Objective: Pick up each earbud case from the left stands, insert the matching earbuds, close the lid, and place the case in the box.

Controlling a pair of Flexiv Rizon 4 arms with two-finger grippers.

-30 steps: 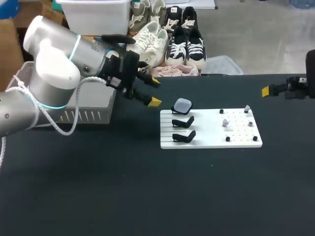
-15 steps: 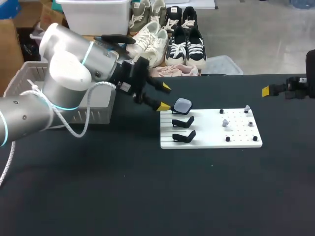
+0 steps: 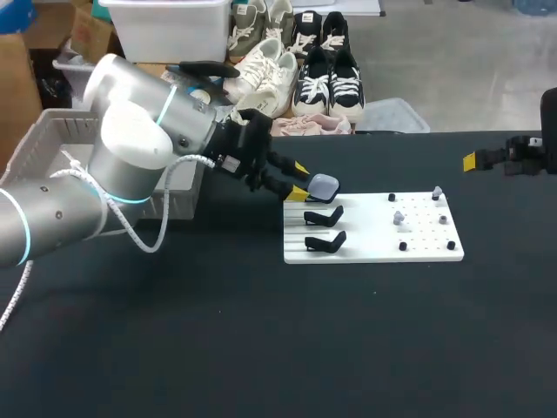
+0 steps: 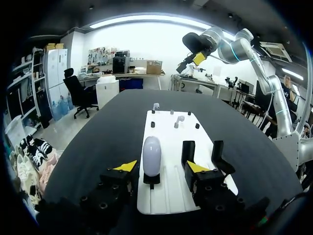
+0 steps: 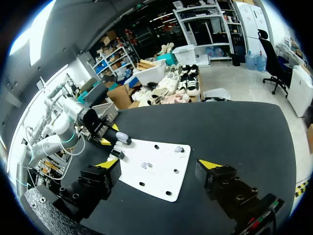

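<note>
The left tool (image 3: 298,180), fingers spread, is by far the nearer arm to the earbud case (image 3: 324,185). The case sits on the far stand of the white board (image 3: 374,239), just ahead of and between the yellow tips, its long axis seemingly along the fingers. The right tool (image 5: 159,164), also spread, hangs well apart.

Words on the white board (image 3: 422,237): none that can be read.
Words on the earbud case (image 3: 324,185): none that can be read.
Numbers or signs on the counter (image 3: 261,340): none that can be read.
</note>
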